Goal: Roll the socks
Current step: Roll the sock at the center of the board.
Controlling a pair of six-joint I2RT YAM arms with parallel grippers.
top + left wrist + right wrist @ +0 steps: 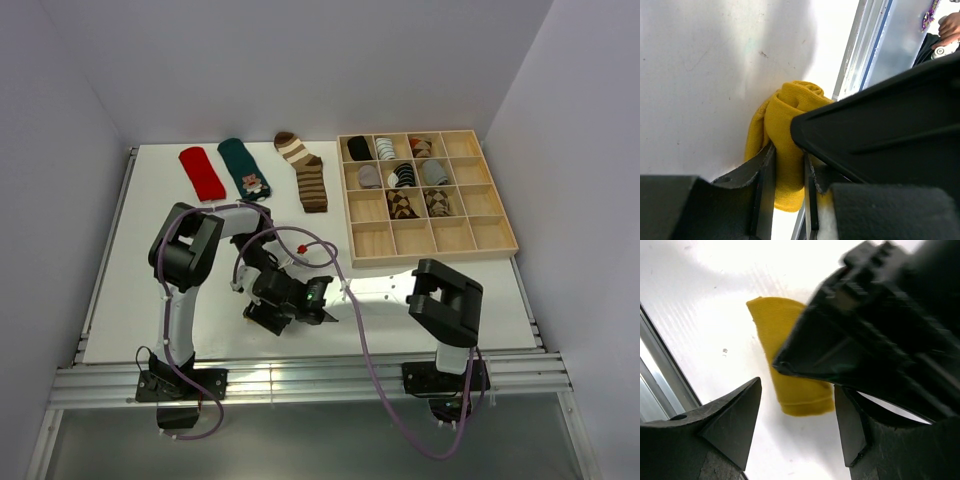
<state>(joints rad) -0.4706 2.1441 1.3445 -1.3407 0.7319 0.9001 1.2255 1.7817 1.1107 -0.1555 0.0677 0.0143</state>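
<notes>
A mustard yellow sock [790, 125], partly rolled, lies on the white table close to its near edge. My left gripper [788, 172] is shut on the sock, one finger pressed on each side. From the right wrist the same sock [790, 385] shows under the left gripper's black body, and my right gripper [797, 390] stands open just short of its end. Seen from above, the left gripper [268, 314] and right gripper [318, 300] meet and hide the sock. A red sock [203, 172], a teal sock [245, 168] and a striped sock [306, 172] lie flat at the back.
A wooden tray [470, 236] with a grid of compartments stands at the back right, several of them holding rolled socks. The table's metal rail [860, 55] runs right beside the yellow sock. A purple cable [350, 300] loops over the table's front.
</notes>
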